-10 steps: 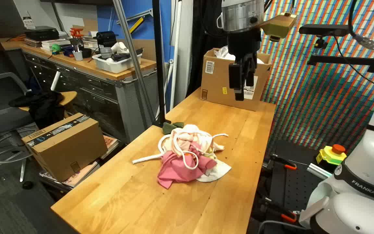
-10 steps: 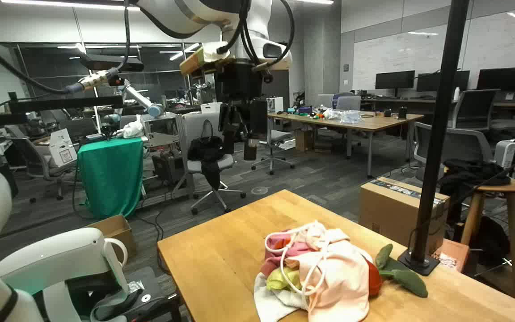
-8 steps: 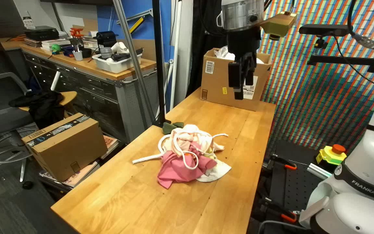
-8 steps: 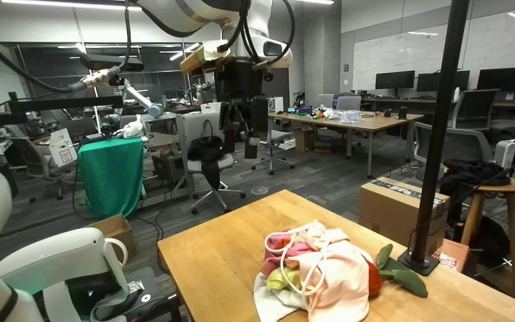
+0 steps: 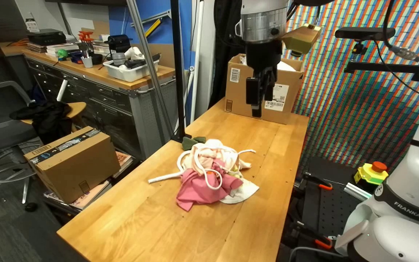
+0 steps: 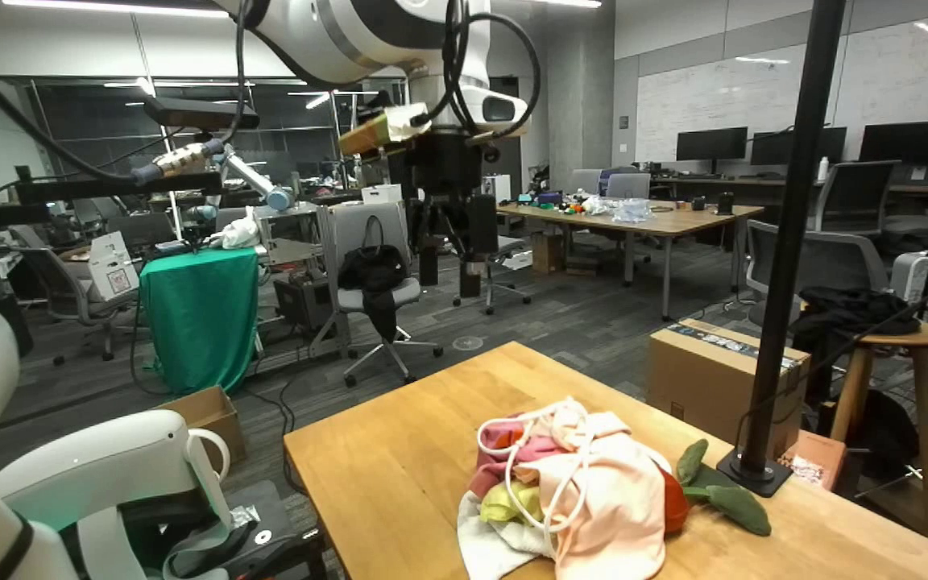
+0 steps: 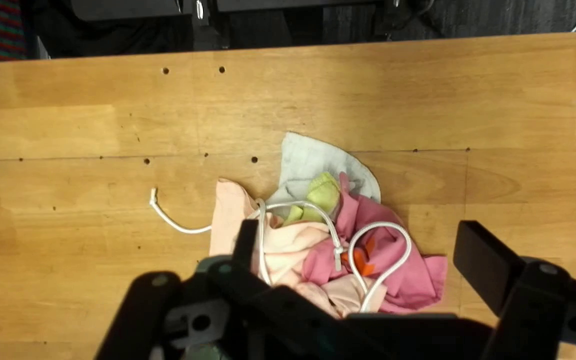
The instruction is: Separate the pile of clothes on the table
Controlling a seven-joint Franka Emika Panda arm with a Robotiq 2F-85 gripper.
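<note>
The pile of clothes lies on the wooden table (image 5: 140,225). It holds a pink cloth (image 5: 198,191), a peach cloth (image 6: 613,499) with a white cord (image 7: 408,245), a pale grey-white cloth (image 7: 313,152) and a yellow-green cloth (image 7: 324,192). Something red (image 6: 673,506) and a dark green piece (image 6: 734,509) show at one side of the pile. My gripper (image 5: 263,104), also seen in an exterior view (image 6: 449,278), is open and empty, well above the table. In the wrist view, its fingers (image 7: 358,242) stand wide apart over the pile and hide its lower part.
A large cardboard box (image 5: 246,87) stands at the table's far end, behind my gripper in that exterior view. A black pole (image 6: 782,282) rises from a base at the table's edge beside the dark green piece. An emergency stop (image 5: 371,174) is near the arm's base.
My gripper has moved left and a little down in an exterior view, and right and a little down in an exterior view. It stays open. The clothes have not moved.
</note>
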